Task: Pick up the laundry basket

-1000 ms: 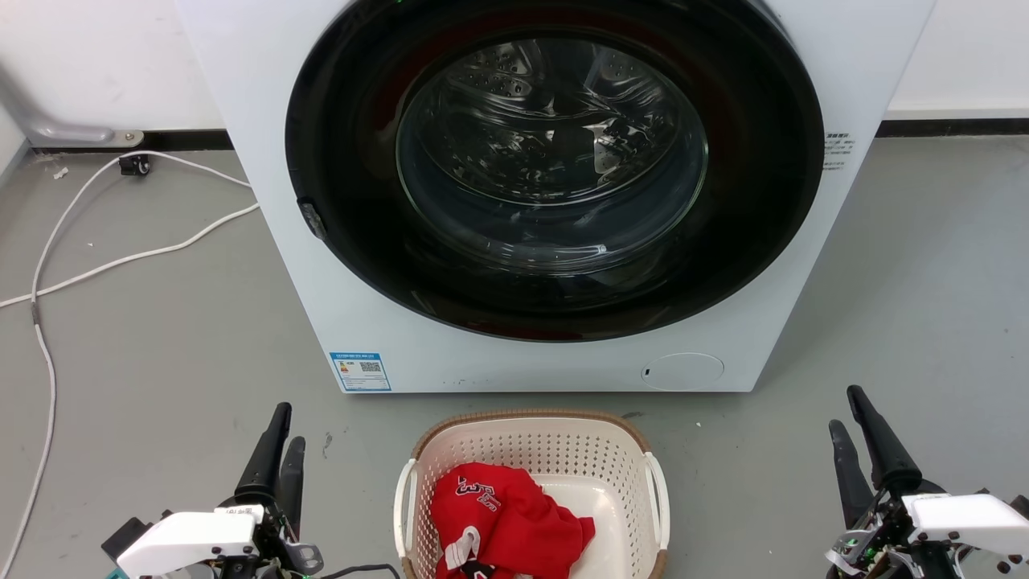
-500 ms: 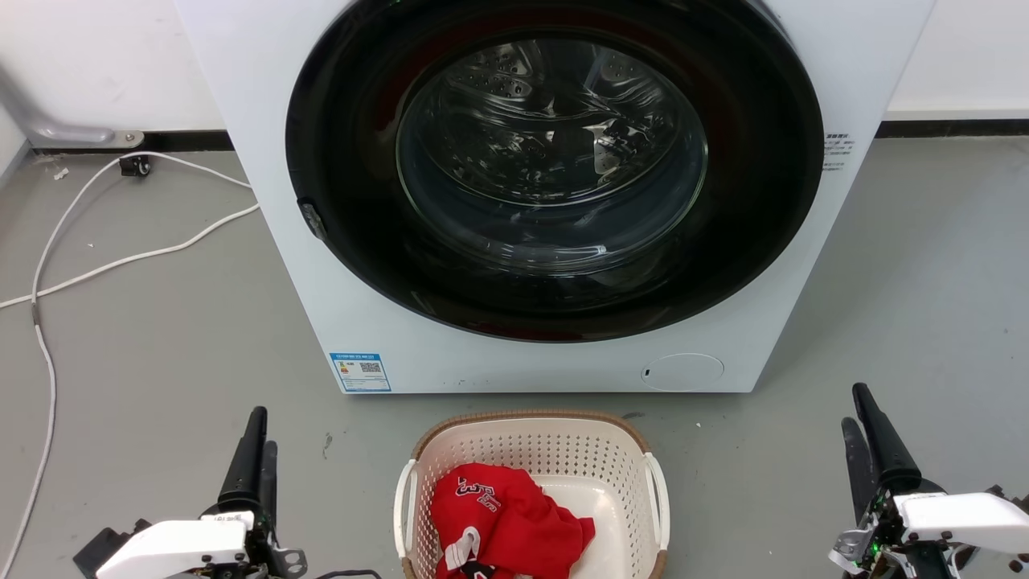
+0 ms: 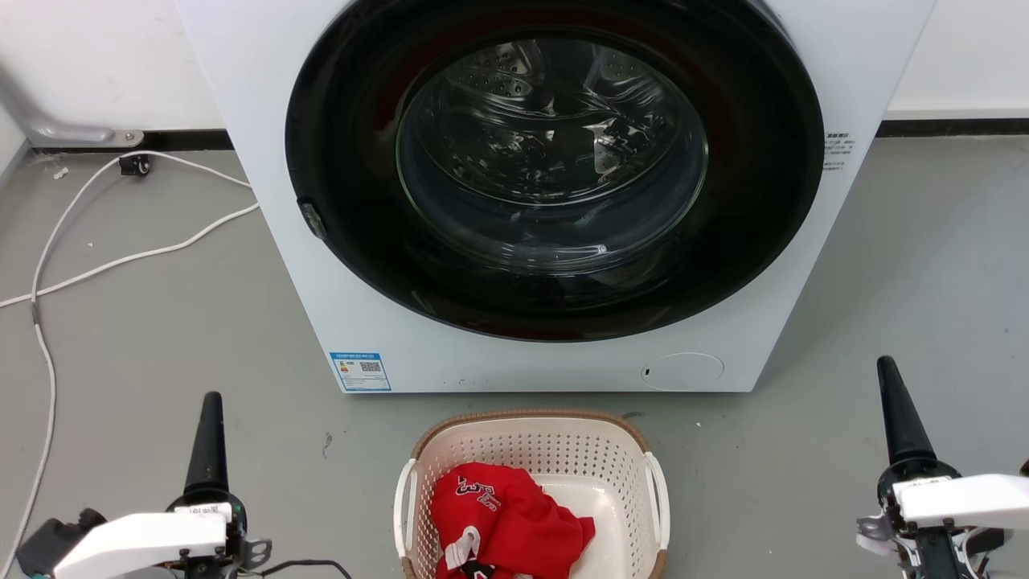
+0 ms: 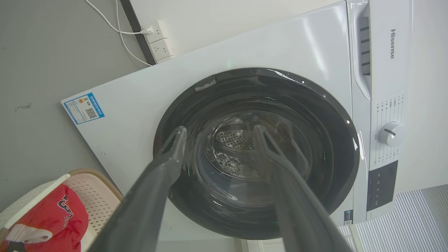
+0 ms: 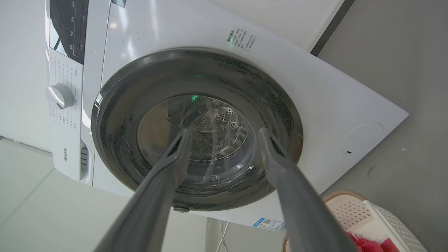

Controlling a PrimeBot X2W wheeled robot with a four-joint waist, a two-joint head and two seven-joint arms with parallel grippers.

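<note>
Cream laundry basket (image 3: 530, 446) sits untouched between left tool (image 3: 211, 402), right tool (image 3: 887, 366), both splayed.

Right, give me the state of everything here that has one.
Washer door, shut.
Basket, upright on the floor, ungripped, partly filled.
Shirt, crumpled in the basket.
Left gripper, open, empty, clear of the basket.
Right gripper, open, empty, clear of the basket.
Plug, in the wall socket.
</note>
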